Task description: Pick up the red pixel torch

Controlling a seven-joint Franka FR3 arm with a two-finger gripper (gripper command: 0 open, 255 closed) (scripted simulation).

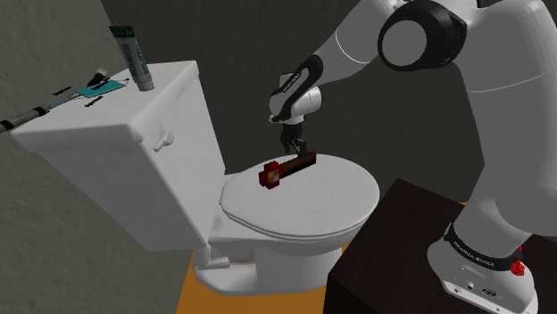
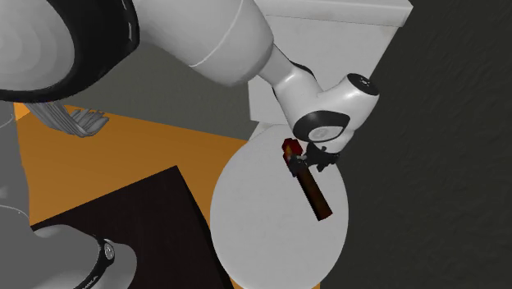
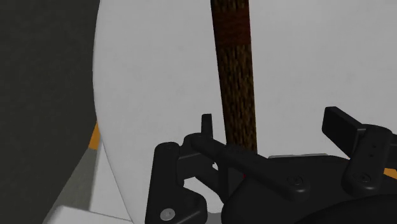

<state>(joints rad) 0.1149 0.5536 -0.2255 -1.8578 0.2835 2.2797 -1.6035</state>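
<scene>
The red pixel torch (image 1: 287, 169) lies flat on the white toilet lid (image 1: 339, 192), its red head pointing toward the tank and its brown shaft toward the arm. My gripper (image 1: 295, 152) hangs straight down over the head end of the shaft, just above it. From the second exterior view the torch (image 2: 312, 185) lies slantwise on the lid (image 2: 262, 213) with the gripper (image 2: 317, 159) over its upper part. In the wrist view the brown shaft (image 3: 234, 76) runs away from the gripper (image 3: 273, 133), whose black fingers (image 3: 343, 127) stand apart on either side of it without clasping it.
The toilet tank (image 1: 116, 134) stands behind the lid, carrying an upright tube (image 1: 136, 58), a teal card (image 1: 94, 89) and a dark pen-like item (image 1: 22, 118). My dark stand (image 1: 402, 254) is beside the bowl. An orange floor (image 2: 139, 152) holds a grey ribbed object (image 2: 78, 119).
</scene>
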